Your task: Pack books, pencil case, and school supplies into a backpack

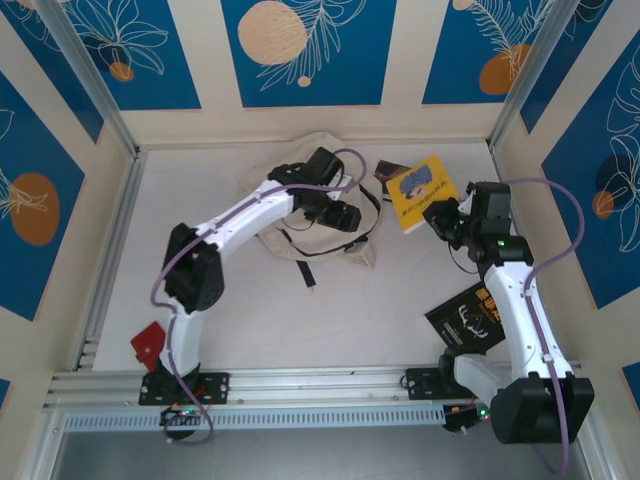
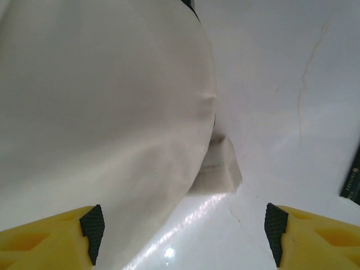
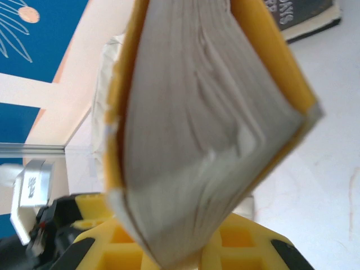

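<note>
My left jaws stand wide with nothing between them. Their yellow fingers (image 2: pixel 48 242) sit in the two lower corners of the left wrist view, and bare tabletop (image 2: pixel 270 84) shows in the gap. The cream backpack (image 2: pixel 101 112) fills the left half of that view, its fabric bulging just above my left-hand finger.

From above, the backpack (image 1: pixel 300 150) lies crumpled in the upper middle of the frame, with my left arm stretched across it.

My right jaws are clamped on the yellow book (image 3: pixel 197 140), whose pages fan towards the right wrist camera. The yellow fingers (image 3: pixel 107 236) show below it at the bottom of the frame. In the overhead view, the yellow book (image 1: pixel 422 190) is up and right of centre. It is clear of the tabletop (image 1: pixel 250 310).

The dark brown book (image 1: pixel 385 170) sits just to the upper left of it. The black book (image 1: pixel 470 318) lies at lower right, beside my right arm.
</note>
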`<state>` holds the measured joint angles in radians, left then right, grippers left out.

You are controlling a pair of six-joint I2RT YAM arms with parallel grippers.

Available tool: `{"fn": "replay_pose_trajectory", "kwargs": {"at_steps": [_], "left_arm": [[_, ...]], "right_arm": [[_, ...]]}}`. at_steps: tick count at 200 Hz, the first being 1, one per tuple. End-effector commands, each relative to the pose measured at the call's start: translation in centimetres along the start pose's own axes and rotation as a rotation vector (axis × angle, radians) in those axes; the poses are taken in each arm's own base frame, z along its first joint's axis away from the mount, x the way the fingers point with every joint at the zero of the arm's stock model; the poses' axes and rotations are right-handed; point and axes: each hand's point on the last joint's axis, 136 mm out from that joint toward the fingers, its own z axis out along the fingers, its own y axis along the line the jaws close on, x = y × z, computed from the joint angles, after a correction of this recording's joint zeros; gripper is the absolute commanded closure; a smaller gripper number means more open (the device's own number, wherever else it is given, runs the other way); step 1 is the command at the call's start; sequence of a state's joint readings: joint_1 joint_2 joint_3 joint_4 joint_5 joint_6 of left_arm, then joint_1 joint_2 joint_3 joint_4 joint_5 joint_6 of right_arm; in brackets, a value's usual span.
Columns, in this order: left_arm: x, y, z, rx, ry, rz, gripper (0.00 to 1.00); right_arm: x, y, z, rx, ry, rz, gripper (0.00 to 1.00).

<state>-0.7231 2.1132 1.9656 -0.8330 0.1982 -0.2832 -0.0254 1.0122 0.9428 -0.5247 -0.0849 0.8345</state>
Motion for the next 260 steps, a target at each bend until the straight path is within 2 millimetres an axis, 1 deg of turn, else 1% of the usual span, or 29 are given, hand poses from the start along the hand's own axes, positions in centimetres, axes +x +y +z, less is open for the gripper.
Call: {"fn": "replay_pose_trajectory", "kwargs": {"at_steps": [1, 15, 36, 53, 75, 86, 110, 123, 152, 161, 171, 197, 211, 221, 228, 246, 260], "left_arm": [[0.0, 0.3, 1.6, -0.061, 0.058, 0.058, 0.24], [-0.8, 0.5, 3.0, -0.093, 0.059, 0.061, 0.23], [-1.6, 2.1, 4.8, -0.187, 0.057, 0.031, 0.18], [-1.4, 3.6, 6.0, -0.262, 0.067, -0.007, 0.12], [-0.9, 4.0, 7.2, -0.272, 0.084, -0.044, 0.11], [-0.4, 4.2, 7.7, -0.273, 0.099, -0.051, 0.12], [0.3, 4.6, 7.7, -0.295, 0.125, -0.058, 0.27], [0.3, 4.6, 7.3, -0.302, 0.123, -0.059, 0.40], [-0.6, 4.1, 5.2, -0.288, 0.079, -0.061, 0.62], [-1.1, 3.7, 4.4, -0.274, 0.056, -0.059, 0.65], [-1.5, 3.4, 3.5, -0.263, 0.034, -0.057, 0.66], [-2.2, 3.1, 1.5, -0.249, -0.005, -0.057, 0.73], [-2.6, 2.9, 0.5, -0.235, -0.027, -0.053, 0.79], [-2.8, 2.7, -0.1, -0.226, -0.040, -0.050, 0.88], [-2.9, 2.8, -0.6, -0.228, -0.051, -0.049, 0.92], [-3.6, 3.0, -2.2, -0.249, -0.092, -0.049, 1.00], [-4.4, 3.1, -4.0, -0.263, -0.146, -0.049, 1.00]], "right_arm": [[-0.2, 0.6, -1.3, -0.045, -0.034, -0.046, 1.00], [-0.2, 0.3, -1.4, -0.042, -0.037, -0.040, 1.00], [-0.1, 0.2, -1.2, -0.046, -0.029, -0.034, 1.00], [-0.1, 0.1, -1.2, -0.041, -0.031, -0.028, 1.00], [-0.2, 0.0, -1.1, -0.040, -0.034, -0.022, 1.00], [-0.2, 0.0, -1.0, -0.042, -0.034, -0.019, 1.00], [-0.2, 0.1, -0.9, -0.047, -0.031, -0.010, 1.00], [-0.2, 0.0, -0.7, -0.047, -0.029, -0.002, 1.00], [0.1, 0.1, -0.5, -0.052, -0.021, 0.000, 1.00], [0.2, 0.1, -0.4, -0.052, -0.017, -0.001, 1.00], [0.3, 0.1, -0.3, -0.052, -0.014, -0.002, 1.00], [0.5, 0.1, -0.3, -0.051, -0.007, -0.005, 1.00], [0.6, 0.1, -0.2, -0.048, -0.003, -0.007, 1.00], [0.7, 0.0, -0.2, -0.046, -0.003, -0.008, 1.00], [0.7, 0.0, -0.3, -0.045, -0.003, -0.009, 1.00], [0.9, -0.1, -0.2, -0.042, 0.003, -0.008, 1.00], [1.2, -0.1, -0.3, -0.041, 0.010, -0.015, 1.00]]}}
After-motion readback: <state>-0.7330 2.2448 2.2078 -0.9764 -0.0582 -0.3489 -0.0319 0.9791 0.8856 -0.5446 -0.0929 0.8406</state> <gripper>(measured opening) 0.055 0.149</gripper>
